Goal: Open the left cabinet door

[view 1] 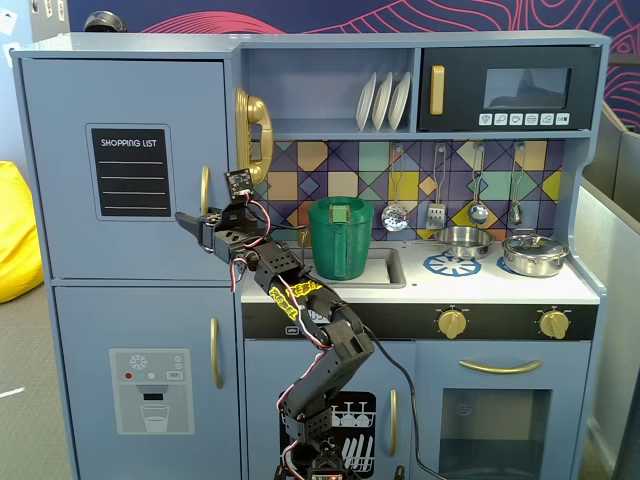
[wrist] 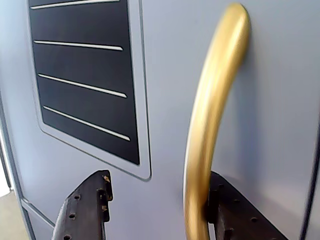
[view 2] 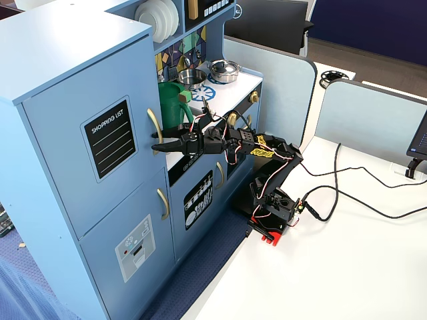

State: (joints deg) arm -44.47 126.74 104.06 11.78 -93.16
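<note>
Tool [wrist: 160, 210] fingers straddle the closed left cabinet door's [wrist: 280, 125] handle [wrist: 212, 120].

Bright even indoor light, soft shadows, sharp fixed views, wrist close-up slightly blurred

Matt painted left cabinet door [wrist: 270, 125]; glossy gold handle [wrist: 210, 120] (prob. plastic).

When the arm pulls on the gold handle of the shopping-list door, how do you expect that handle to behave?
The gold handle looks like a rigid curved bar, so it should hardly flex. Its glossy, rounded surface may let the open gripper slide along it. The left cabinet door will probably swing as one stiff panel, and looks closed now.
</note>
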